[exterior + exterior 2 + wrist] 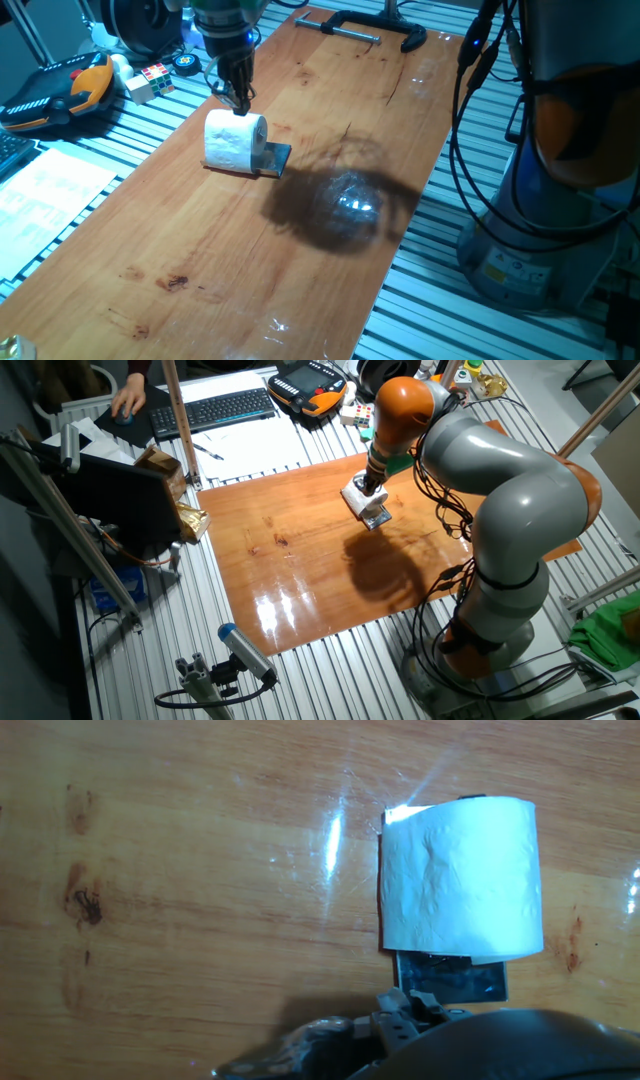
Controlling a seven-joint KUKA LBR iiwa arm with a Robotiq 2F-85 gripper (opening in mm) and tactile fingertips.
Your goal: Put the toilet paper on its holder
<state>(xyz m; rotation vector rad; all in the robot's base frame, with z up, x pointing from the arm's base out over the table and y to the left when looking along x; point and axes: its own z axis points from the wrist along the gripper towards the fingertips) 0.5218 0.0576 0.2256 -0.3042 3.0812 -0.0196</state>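
Hand view: toilet paper lies on its side over holder plate on bench. My pincer sits high above the bench, beside the roll, fingers close together; grip unclear. Placement looks about finished; I'm already clear of the roll.

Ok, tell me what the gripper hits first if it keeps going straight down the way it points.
Most likely the table top, beside the roll: the gripper points down from high up at the bare wood on the roll's near side. Depth is unclear, so it might slip just behind the roll onto the table.
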